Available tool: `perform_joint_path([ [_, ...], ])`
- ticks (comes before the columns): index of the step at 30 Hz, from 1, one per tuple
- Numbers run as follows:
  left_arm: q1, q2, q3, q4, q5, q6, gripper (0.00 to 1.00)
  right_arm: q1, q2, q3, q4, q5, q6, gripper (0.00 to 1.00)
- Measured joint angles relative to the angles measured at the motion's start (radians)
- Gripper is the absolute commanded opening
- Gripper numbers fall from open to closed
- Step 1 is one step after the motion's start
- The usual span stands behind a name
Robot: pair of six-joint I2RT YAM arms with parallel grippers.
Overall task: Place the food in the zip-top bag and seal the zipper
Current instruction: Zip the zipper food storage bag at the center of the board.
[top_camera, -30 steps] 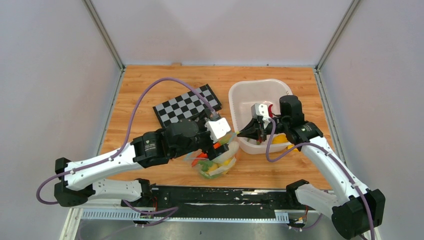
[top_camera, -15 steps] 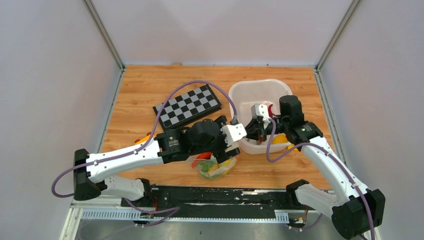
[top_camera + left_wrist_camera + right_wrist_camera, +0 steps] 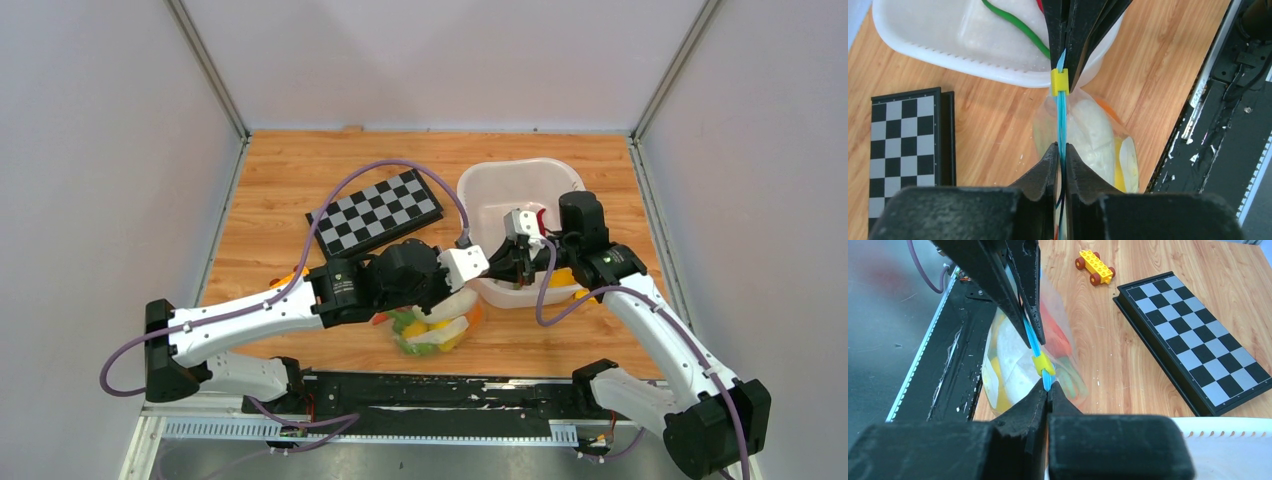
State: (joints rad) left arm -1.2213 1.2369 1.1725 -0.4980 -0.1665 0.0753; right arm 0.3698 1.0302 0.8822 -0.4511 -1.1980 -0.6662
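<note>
left gripper and right gripper both clamped on zipper, slider between them; food below left gripper mostly visible.

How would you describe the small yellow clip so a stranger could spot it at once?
Find the white basket; just outside its rim a clear bag is held by its blue strip. The clip sits on that strip: square and yellow, unlike the rounded food inside.

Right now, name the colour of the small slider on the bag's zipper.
The small plastic slider is yellow; the left wrist view shows it best.
</note>
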Motion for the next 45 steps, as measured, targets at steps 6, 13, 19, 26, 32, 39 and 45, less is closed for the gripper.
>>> perform_joint_path([
  [6, 0.000, -0.015, 0.000, -0.007, 0.000, 0.002, 0.00, 0.000, 0.000, 0.000, -0.031, -0.042, -0.038, 0.11],
  [13, 0.000, -0.030, 0.000, -0.017, 0.013, 0.014, 0.00, 0.007, 0.000, 0.000, -0.050, -0.052, -0.058, 0.37],
  [19, 0.000, -0.031, 0.000, -0.017, 0.043, 0.020, 0.00, 0.021, 0.000, 0.000, -0.052, -0.053, -0.066, 0.41],
  [26, 0.000, -0.031, -0.001, -0.016, 0.066, 0.020, 0.00, 0.027, 0.003, 0.000, -0.028, -0.057, -0.047, 0.08],
  [32, 0.000, -0.033, -0.003, -0.016, 0.067, 0.020, 0.02, 0.028, 0.010, 0.000, -0.024, -0.060, -0.042, 0.00],
  [39, 0.000, -0.051, -0.011, 0.010, 0.051, 0.013, 0.46, 0.028, 0.010, 0.000, -0.024, -0.056, -0.038, 0.00],
  [45, 0.000, -0.063, -0.019, 0.120, 0.074, -0.002, 0.46, 0.029, 0.010, 0.000, -0.023, -0.048, -0.034, 0.00],
])
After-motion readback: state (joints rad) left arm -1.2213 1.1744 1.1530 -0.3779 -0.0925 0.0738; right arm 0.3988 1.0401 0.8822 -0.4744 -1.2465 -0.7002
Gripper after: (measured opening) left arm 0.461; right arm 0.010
